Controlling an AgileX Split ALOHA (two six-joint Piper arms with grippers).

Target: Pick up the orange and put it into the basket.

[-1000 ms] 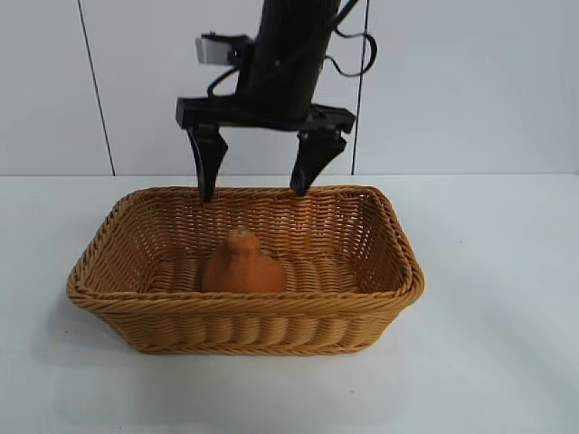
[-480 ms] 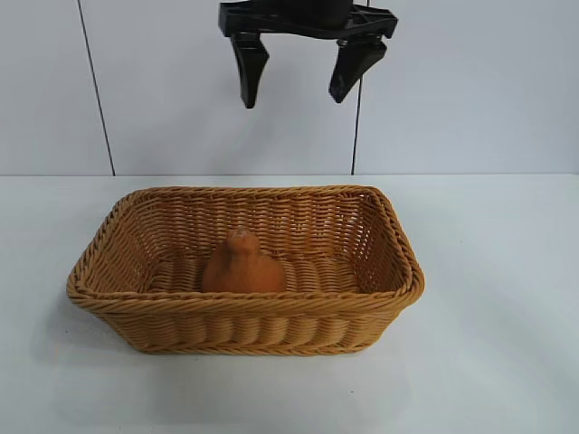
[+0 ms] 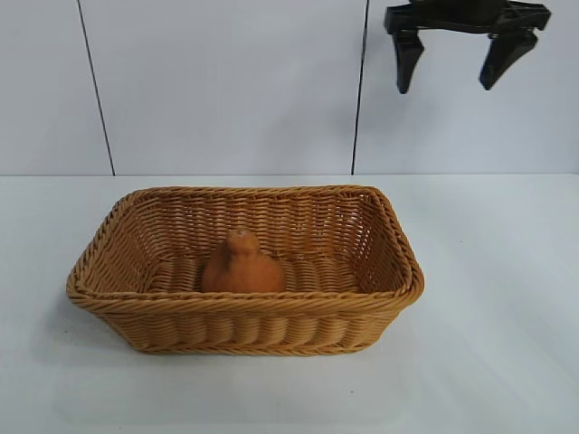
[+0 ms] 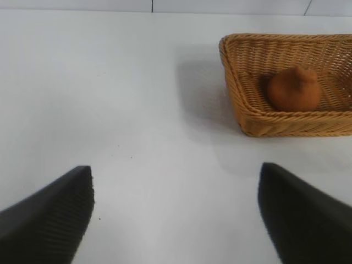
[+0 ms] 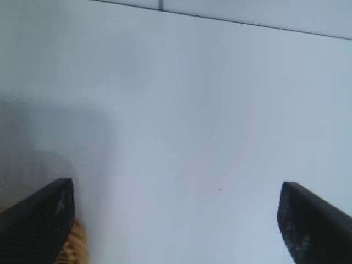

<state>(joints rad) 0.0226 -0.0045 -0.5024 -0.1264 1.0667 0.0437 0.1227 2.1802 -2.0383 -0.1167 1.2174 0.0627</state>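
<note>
The dull orange (image 3: 242, 267), pear-shaped with a knobby top, rests inside the tan wicker basket (image 3: 244, 303), near its front wall. High above the table and off to the basket's right, my right gripper (image 3: 445, 86) hangs open and empty. In its wrist view the right gripper (image 5: 175, 190) shows wide-spread fingers over bare table, with a sliver of the basket (image 5: 74, 250) beside one finger. My left gripper (image 4: 175, 170) is open with nothing in it, well away from the basket (image 4: 286, 114), where the orange (image 4: 294, 89) shows inside. The left arm is out of the exterior view.
The basket stands on a white table (image 3: 488, 271) in front of a pale panelled wall (image 3: 226, 81). Nothing else lies on the table around the basket.
The right gripper, open throughout, moved level from above the basket away to the right. The orange and basket stayed still.
</note>
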